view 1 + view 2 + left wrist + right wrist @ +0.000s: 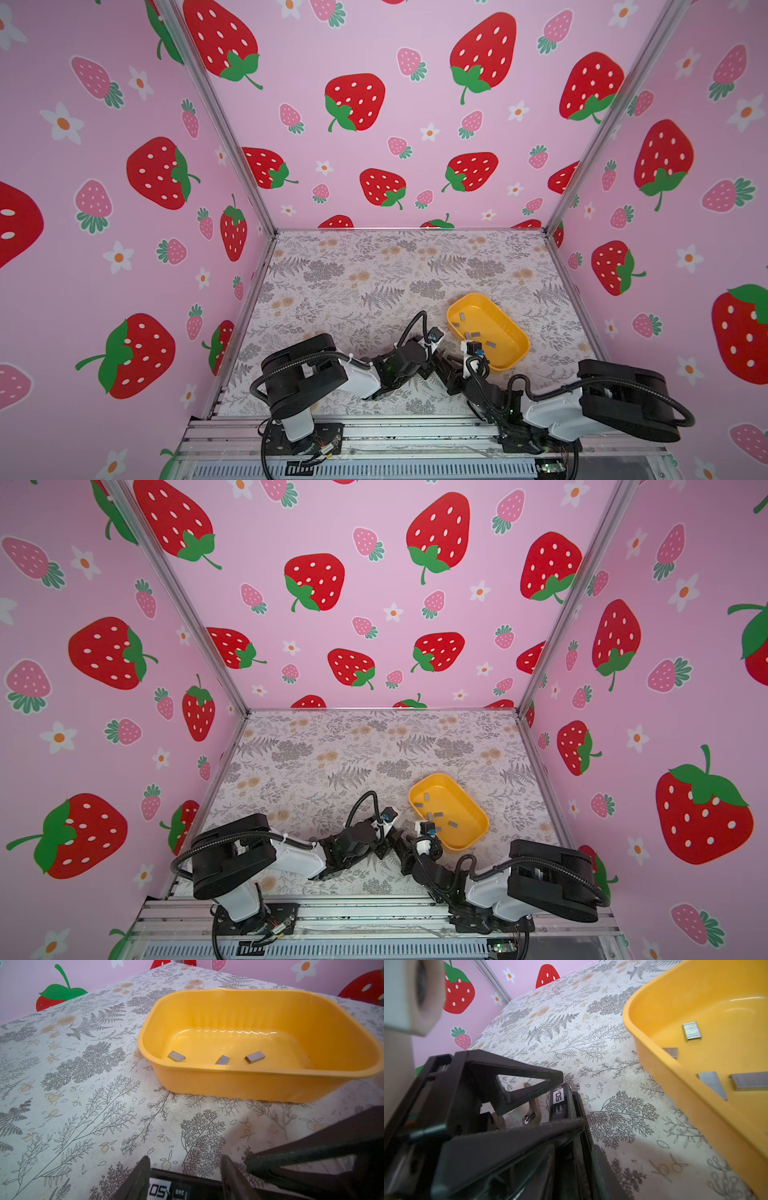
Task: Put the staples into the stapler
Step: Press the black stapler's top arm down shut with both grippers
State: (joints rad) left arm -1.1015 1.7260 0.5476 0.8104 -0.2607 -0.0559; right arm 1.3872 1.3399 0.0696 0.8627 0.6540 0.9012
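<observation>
Beside tray [675,1076], stapler [559,1103] label: wrist views only.

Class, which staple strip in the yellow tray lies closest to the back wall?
The staple strip highest up in both top views, by the yellow tray's far end; the other strips all lie nearer the front.

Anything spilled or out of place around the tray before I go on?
Nothing stands out. The staples lie scattered at mixed angles, but all inside the yellow tray; none shows on the table.
</observation>
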